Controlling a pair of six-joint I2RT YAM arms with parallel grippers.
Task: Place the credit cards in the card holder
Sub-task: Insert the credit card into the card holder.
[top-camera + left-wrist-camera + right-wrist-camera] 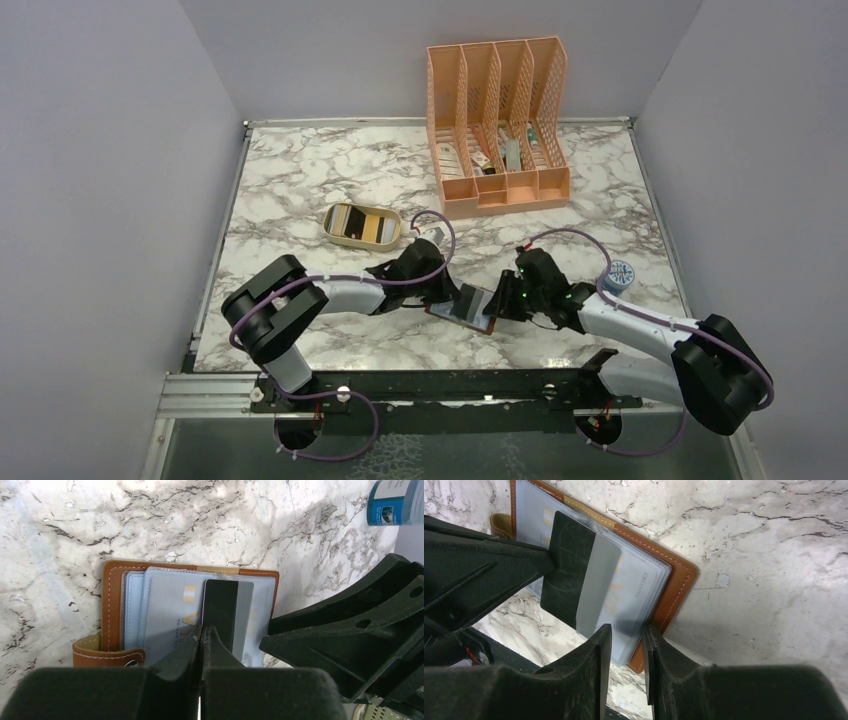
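Note:
The brown leather card holder point(487, 325) point(112, 600) point(679, 580) lies open on the marble between my two grippers, its clear pockets up. A pale card with gold print point(170, 610) sits in one pocket. A dark credit card with a grey band point(222, 605) point(569, 575) lies across the pockets. My left gripper point(452, 292) point(202, 629) is shut, its tips against that card's near edge. My right gripper point(503, 300) point(625, 630) is closing around the holder's corner. More credit cards point(365, 224) lie in the beige oval tray point(345, 238).
A peach four-slot mesh file organiser point(497, 120) stands at the back, holding small items. A blue round container point(620, 276) point(395, 502) stands to the right, by the right arm. Grey walls enclose the table on three sides.

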